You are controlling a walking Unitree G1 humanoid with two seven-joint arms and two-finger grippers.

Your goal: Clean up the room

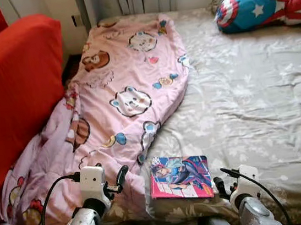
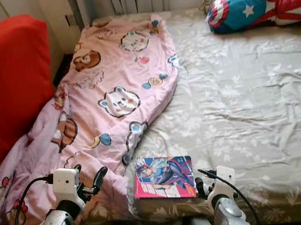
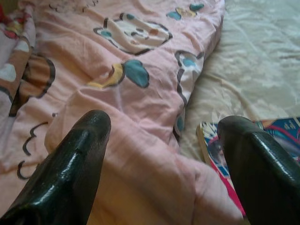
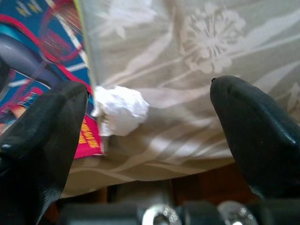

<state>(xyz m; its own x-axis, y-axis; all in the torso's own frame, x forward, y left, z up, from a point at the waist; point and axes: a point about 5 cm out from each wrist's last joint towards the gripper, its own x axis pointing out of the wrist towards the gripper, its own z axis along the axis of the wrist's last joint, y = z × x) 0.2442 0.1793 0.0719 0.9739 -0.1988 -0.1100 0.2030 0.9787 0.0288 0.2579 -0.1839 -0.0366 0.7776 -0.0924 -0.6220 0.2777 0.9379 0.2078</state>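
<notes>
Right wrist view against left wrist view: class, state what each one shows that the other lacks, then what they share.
Right wrist view alone: a crumpled white paper ball on the sheet beside the comic, near the bed's front edge, between the open right fingers.

Left wrist view alone: the pink cartoon blanket, bunched up under the open left fingers.

Both: the comic with its pink edge, and the pale flowered sheet it lies on. Neither pair of fingers holds anything.
</notes>
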